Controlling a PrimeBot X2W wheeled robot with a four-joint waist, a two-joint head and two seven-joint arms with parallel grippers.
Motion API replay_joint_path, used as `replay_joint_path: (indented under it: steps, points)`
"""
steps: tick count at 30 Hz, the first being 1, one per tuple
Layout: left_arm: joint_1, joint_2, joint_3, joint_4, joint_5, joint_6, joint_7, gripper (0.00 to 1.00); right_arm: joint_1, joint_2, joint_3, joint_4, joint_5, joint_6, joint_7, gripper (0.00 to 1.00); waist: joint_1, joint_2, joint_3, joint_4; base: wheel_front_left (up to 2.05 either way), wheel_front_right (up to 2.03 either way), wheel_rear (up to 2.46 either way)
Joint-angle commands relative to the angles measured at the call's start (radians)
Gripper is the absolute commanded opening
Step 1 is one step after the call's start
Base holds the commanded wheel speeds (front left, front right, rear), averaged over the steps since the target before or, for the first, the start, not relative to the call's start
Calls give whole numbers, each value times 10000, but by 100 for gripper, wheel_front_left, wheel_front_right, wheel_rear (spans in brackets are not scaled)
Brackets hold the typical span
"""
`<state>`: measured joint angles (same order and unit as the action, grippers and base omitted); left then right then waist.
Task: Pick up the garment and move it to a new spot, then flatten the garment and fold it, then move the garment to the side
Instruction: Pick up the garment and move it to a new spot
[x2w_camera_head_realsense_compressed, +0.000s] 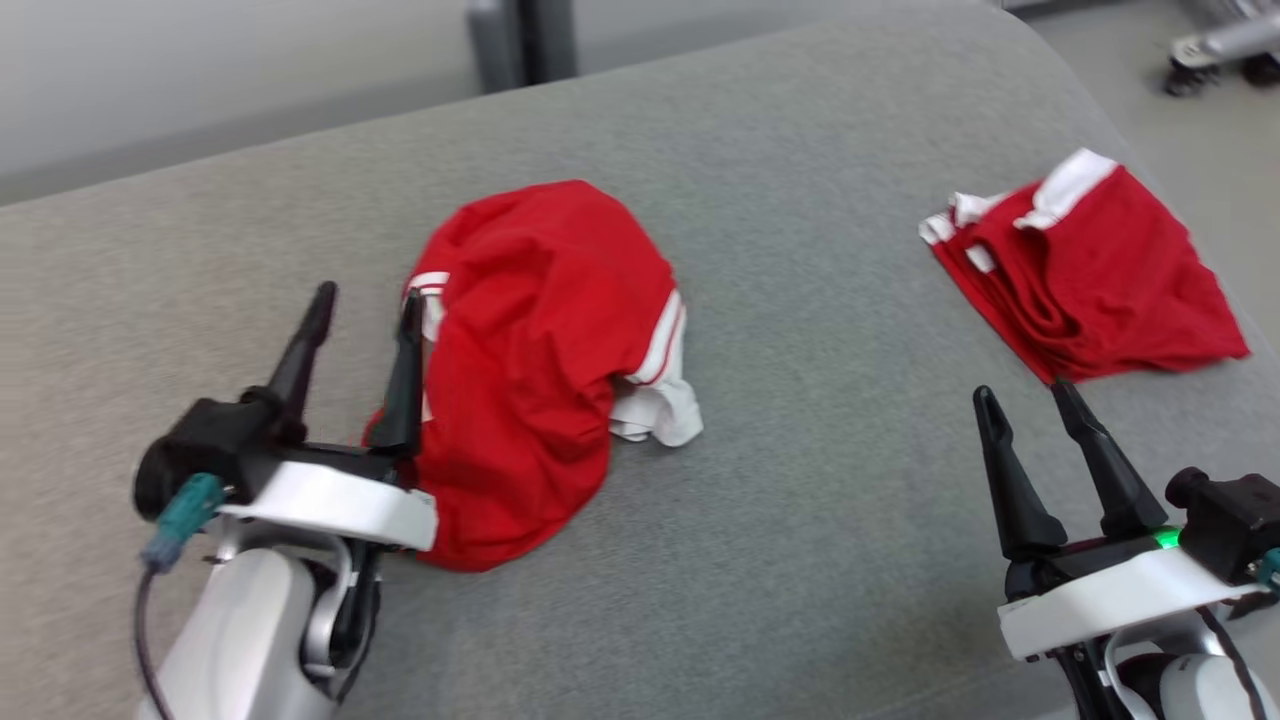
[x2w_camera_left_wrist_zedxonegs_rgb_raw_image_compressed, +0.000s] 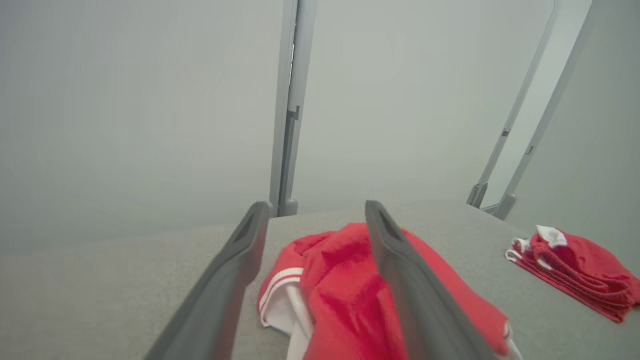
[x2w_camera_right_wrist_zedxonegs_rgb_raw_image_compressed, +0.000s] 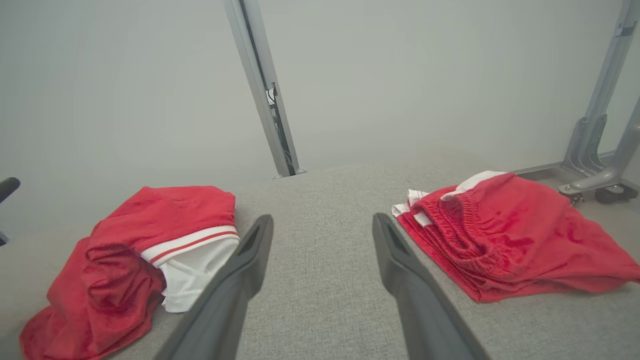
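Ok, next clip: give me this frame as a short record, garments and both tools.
table: grey fabric top
crumpled garment: red, white trim, bunched, left of centre
second garment: red, white trim, loosely folded, far right
left tool: open, at crumpled garment's left edge, holding nothing
right tool: open, above bare table, short of second garment
stage: flattening not yet done

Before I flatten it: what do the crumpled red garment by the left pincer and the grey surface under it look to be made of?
Crumpled garment: thin, soft knit, possibly sports polyester, mostly matte with a faint sheen. It slumps in loose folds and has white striped trim.
Surface: grey woven or felt-like fabric, matte, with a fine flecked texture. Its rounded far edge suggests padding beneath, though that is a guess.
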<state>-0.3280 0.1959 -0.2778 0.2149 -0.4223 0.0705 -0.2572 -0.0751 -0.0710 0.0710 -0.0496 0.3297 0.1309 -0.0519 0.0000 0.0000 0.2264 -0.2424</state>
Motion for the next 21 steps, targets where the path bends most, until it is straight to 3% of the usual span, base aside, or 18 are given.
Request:
replay_joint_path:
  steps: [1, 7, 14, 21]
  points:
    - [151, 65, 167, -123, -27, -3, -42, 100, 68, -68, -31, -35, -60, -3, 59, 100, 0, 0, -339, 496, 0, 0, 0]
    - [975, 301, 1282, -1362, 225, -205, -51, 100, 246, -236, -256, -188, -147, -3, 228, 100, 0, 0, -665, 1302, 0, 0, 0]
    - [2118, 602, 2446, -2196, 621, -545, -52, 100, 463, -361, -337, -321, -241, -3, 432, 100, 0, 0, -1091, 1728, 0, 0, 0]
    - [3290, 119, 3246, -2939, 849, -599, -55, 100, 820, -407, -423, -401, -240, -3, 606, 100, 0, 0, -1627, 1851, 0, 0, 0]
